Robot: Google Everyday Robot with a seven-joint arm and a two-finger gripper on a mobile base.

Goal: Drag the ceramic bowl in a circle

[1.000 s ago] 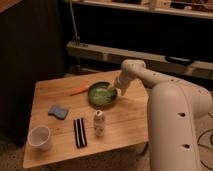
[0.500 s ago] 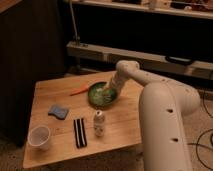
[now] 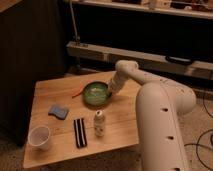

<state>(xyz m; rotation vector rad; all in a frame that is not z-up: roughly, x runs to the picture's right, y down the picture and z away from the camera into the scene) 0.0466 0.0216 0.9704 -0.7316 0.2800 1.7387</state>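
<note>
1. Dim room; pale wooden desk (image 3: 50, 92) carries the round glossy green ceramic bowl (image 3: 96, 93), twelve o'clock side.
2. Pincer (image 3: 110, 90) at its three o'clock rim, closed, apparently nipping it.
3. Recommended: drag flat, slowly; avoid white bottle (image 3: 99, 122) at six o'clock.

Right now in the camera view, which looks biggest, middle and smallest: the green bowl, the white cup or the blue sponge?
1. ceramic bowl, with the gripper closed on its right rim
2. white cup, though it sits nearer the camera
3. blue sponge
</note>
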